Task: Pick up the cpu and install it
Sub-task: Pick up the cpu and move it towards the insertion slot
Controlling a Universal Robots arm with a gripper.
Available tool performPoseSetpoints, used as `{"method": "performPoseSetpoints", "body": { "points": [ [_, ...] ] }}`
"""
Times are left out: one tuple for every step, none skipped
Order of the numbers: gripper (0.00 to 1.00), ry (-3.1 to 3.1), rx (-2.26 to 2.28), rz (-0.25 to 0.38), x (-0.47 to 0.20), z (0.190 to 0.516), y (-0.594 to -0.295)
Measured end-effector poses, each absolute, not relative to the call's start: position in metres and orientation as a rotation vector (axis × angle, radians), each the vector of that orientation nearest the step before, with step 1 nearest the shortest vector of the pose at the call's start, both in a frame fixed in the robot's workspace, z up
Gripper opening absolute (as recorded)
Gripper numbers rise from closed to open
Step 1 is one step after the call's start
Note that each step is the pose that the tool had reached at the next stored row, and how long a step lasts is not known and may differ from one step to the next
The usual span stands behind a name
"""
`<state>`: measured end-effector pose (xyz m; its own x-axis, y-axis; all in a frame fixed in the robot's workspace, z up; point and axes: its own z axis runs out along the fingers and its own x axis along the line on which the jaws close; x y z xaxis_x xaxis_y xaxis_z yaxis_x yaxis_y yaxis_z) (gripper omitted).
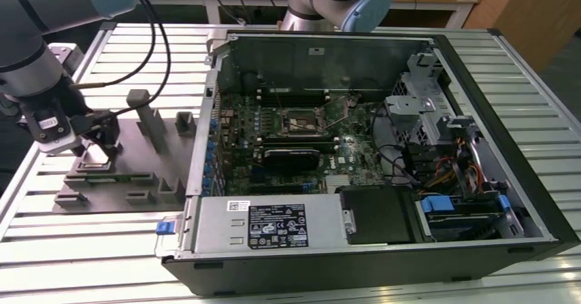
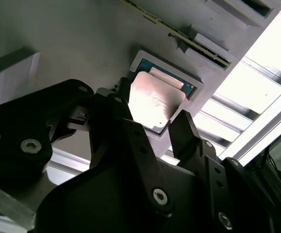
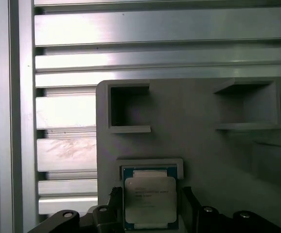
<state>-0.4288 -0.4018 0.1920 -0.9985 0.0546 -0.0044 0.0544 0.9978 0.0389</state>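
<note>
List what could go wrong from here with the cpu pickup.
1. The cpu lies in a snug recess of the grey tray, and the jaws of the gripper stand open close on either side. An off-centre close might tilt it or wedge it against the recess wall.
2. The socket sits deep inside the computer case, with cables nearby. The arm might snag on the way in.

Robot arm at a parts tray beside an open computer

We see a robot arm (image 1: pixel 32 59) bent over a grey tray (image 1: pixel 136 156) beside an open computer case (image 1: pixel 363 273). Its gripper (image 1: pixel 98 144) hangs low above the tray at the exterior view's left. Tray and case sit on a slatted metal table (image 1: pixel 91 256), the motherboard (image 1: pixel 272 124) exposed.
</note>
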Motion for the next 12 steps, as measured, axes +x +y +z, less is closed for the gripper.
{"method": "performPoseSetpoints", "body": {
  "points": [
    [0.59, 3.134, 0.085, 0.061, -0.4292, 0.1918, -0.4019],
    [0.59, 3.134, 0.085, 0.061, -0.4292, 0.1913, -0.4018],
    [0.59, 3.133, 0.085, 0.06, -0.4292, 0.1906, -0.4019],
    [0.59, 3.133, 0.085, 0.06, -0.4293, 0.1899, -0.4019],
    [0.59, 3.133, 0.085, 0.06, -0.4293, 0.1893, -0.4018],
    [0.59, 3.133, 0.085, 0.06, -0.4293, 0.1888, -0.4019],
    [0.59, 3.134, 0.085, 0.06, -0.4294, 0.1886, -0.4019],
    [0.59, 3.134, 0.085, 0.059, -0.4293, 0.1884, -0.4019],
    [0.59, 3.133, 0.085, 0.059, -0.4292, 0.1883, -0.4018],
    [0.59, 3.133, 0.085, 0.06, -0.4288, 0.188, -0.4017],
    [0.59, 3.133, 0.084, 0.06, -0.4286, 0.1879, -0.4017],
    [0.59, 3.133, 0.084, 0.059, -0.4286, 0.1879, -0.4018]
  ]
}}
